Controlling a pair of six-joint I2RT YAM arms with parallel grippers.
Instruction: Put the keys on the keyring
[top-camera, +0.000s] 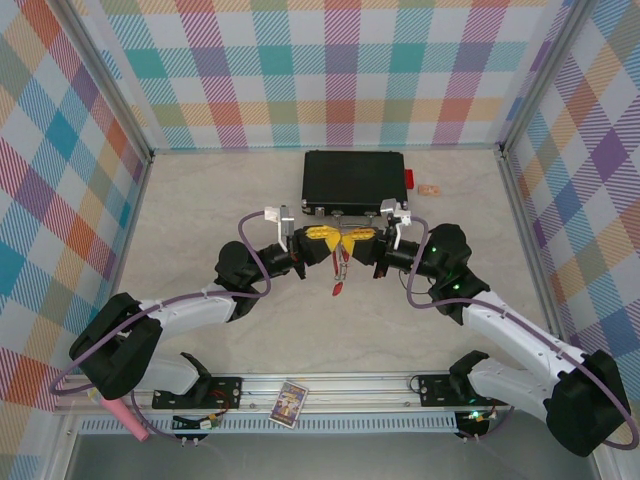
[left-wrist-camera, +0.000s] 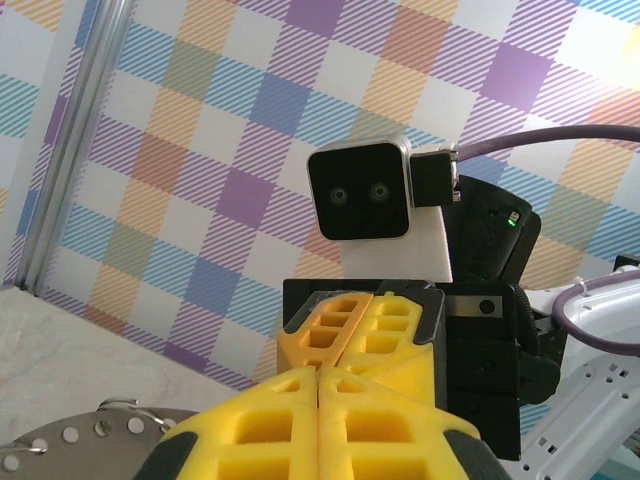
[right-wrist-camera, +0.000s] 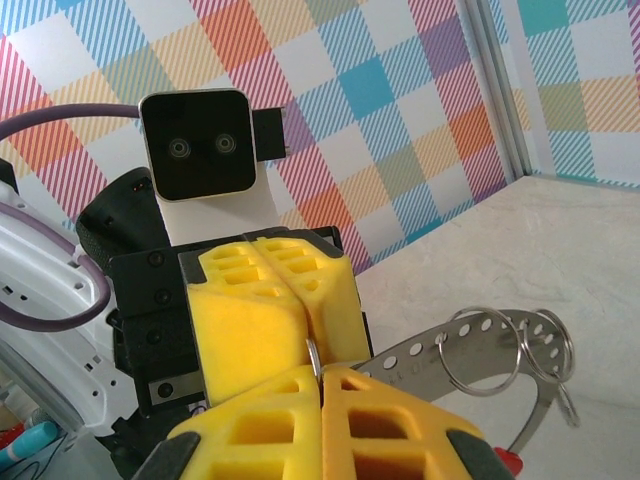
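Steadiness is what this threading step seems to need. The left gripper and the right gripper meet tip to tip at the centre of the top view, both pairs of yellow foam-block fingers clenched. In the right wrist view a thin silvery wire keyring is nipped at the seam of the right pads; what the left pads hold I cannot tell. A curved perforated metal strip runs off toward the right of that frame. I judge one hand should pin the loop while the other works a key along, without tugging.

Counted:
- two grippers
- two split rings on the strip
- one small red-tagged key dangling below the fingertips; other keys not made out
- one flat black case
- one red rectangular block
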